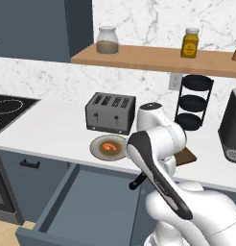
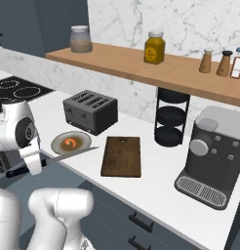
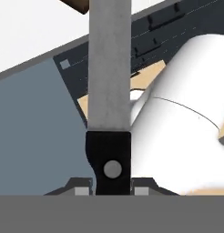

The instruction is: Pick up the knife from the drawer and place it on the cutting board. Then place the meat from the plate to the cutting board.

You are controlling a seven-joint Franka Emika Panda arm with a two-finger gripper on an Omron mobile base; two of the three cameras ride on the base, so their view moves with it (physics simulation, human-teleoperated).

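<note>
My gripper (image 2: 33, 164) is shut on the knife's black handle (image 3: 109, 157) and holds it in the air above the open grey-blue drawer (image 1: 91, 202). The silver blade (image 2: 73, 152) reaches out level toward the counter's front edge, its tip just to the right of the plate (image 2: 57, 145). In the hand view the blade (image 3: 109, 63) runs straight up from the fingers. The orange-red meat (image 1: 108, 146) lies curled on the round plate (image 1: 97, 148) in front of the toaster. The dark brown cutting board (image 2: 122, 156) lies flat and bare to the plate's right, mostly hidden behind my arm in the left base view.
A dark toaster (image 2: 90, 111) stands behind the plate. A black tiered rack (image 2: 170, 117) and a grey coffee machine (image 2: 212, 156) stand to the right of the board. A cooktop (image 1: 7, 108) is at the far left. A wooden shelf (image 2: 141, 68) with jars hangs above.
</note>
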